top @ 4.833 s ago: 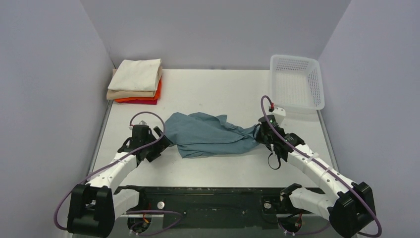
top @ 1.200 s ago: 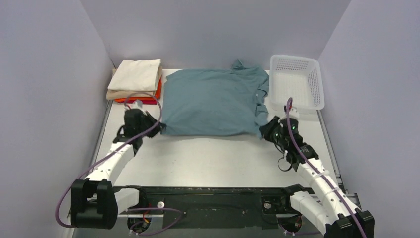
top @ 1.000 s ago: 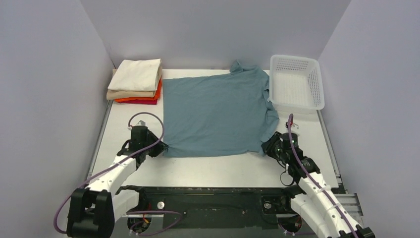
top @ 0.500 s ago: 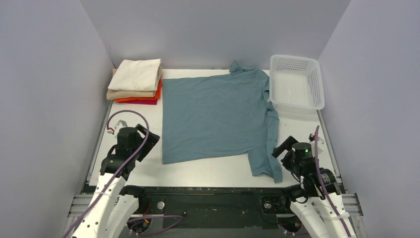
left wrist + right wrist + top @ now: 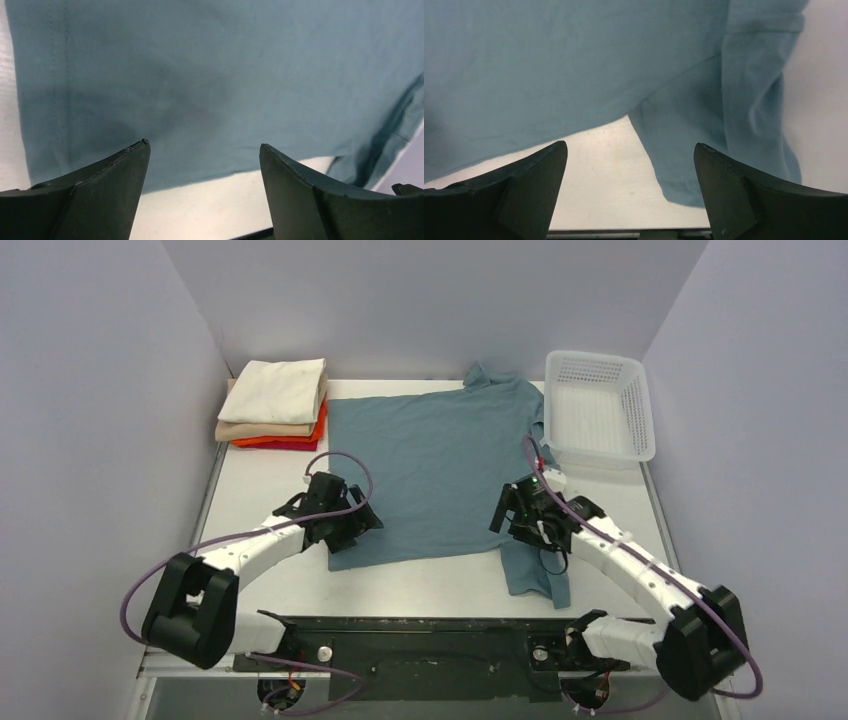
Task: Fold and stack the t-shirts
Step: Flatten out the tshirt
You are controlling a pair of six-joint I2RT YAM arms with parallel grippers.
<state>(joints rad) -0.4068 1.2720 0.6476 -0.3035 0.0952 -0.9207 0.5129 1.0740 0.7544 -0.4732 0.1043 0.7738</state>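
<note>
A large teal-blue t-shirt [image 5: 430, 470] lies spread flat in the middle of the table, one sleeve [image 5: 535, 575] trailing toward the front edge at the right. My left gripper [image 5: 358, 524] hovers open over its near left corner, holding nothing. My right gripper [image 5: 503, 514] hovers open over the near right part, just left of that sleeve. In the left wrist view the teal cloth [image 5: 210, 75] fills the area beyond the open gripper [image 5: 204, 150]. The right wrist view shows the shirt's hem and sleeve [image 5: 724, 140] past the open gripper [image 5: 630, 147]. Folded t-shirts, cream [image 5: 285, 390] over tan, orange and red, are stacked at the back left.
A white perforated basket [image 5: 597, 358] stands at the back right, touching the shirt's far sleeve. Grey walls close in the left, right and back. A strip of bare table [image 5: 420, 580] runs between the shirt's near hem and the front edge.
Both grippers let go of the teal shirt's near corners and opened. They drew back toward the front, then came in over the shirt's near part. The shirt now lies flat.
</note>
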